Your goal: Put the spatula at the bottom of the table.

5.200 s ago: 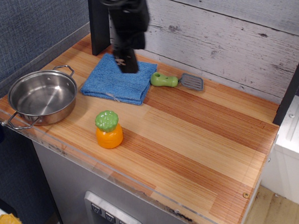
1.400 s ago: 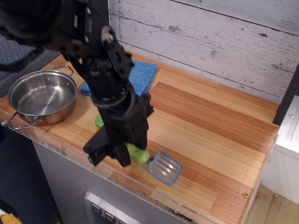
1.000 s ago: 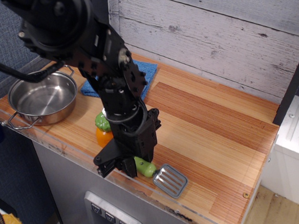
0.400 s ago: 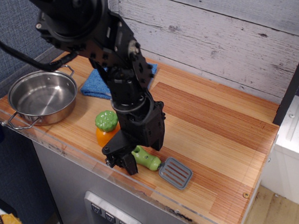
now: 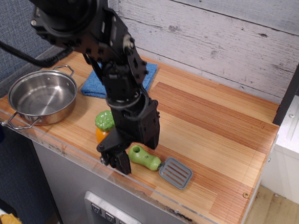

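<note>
The spatula (image 5: 158, 164) lies flat on the table (image 5: 214, 142) near its front edge, lime-green handle to the left, grey slotted head to the right. My gripper (image 5: 116, 157) hangs just left of the handle, close above the wood by the front rim. Its fingers stand apart and hold nothing; the handle lies free beside them. The black arm rises from there up to the top left and hides part of the table behind it.
An orange toy fruit with a green top (image 5: 104, 124) stands just behind the gripper, partly hidden by the arm. A steel pan (image 5: 42, 95) sits at the left edge. A blue cloth (image 5: 97, 83) lies at the back. A clear acrylic rim (image 5: 183, 217) runs along the front.
The spatula went from the back of the table, beside the cloth, to the front edge. In the last second the gripper let go of the handle and drew slightly left.
</note>
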You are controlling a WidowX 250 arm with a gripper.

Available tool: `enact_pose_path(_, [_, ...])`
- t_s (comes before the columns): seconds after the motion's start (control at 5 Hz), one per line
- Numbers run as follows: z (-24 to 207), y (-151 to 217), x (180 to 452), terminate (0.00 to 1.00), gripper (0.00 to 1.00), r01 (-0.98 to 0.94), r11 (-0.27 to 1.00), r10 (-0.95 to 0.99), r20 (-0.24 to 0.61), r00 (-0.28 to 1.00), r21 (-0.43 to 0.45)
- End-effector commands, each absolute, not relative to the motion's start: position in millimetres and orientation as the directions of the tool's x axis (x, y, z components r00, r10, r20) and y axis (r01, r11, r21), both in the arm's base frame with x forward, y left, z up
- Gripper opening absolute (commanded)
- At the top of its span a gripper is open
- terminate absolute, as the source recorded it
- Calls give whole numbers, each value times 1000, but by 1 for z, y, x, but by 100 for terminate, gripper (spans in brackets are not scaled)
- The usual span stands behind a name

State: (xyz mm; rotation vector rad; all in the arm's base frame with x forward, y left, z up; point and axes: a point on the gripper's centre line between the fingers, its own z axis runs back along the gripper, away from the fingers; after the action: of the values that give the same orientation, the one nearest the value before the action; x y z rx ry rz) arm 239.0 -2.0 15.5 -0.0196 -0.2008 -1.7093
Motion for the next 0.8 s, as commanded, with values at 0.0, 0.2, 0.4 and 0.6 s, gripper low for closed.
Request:
enact_pose_path(0.0, [77,15,243,0,100,968,-85,-978,167,-126,235])
enact_pose_path(0.2, [103,20,243,0,100,962,-70,-970,208,-128,264])
enact_pose_path(0.4, [126,29,240,0,100,955,-51,-966,227,-120,291])
enact_pose_path(0.6, [126,29,240,0,100,955,-51,-966,227,-120,291])
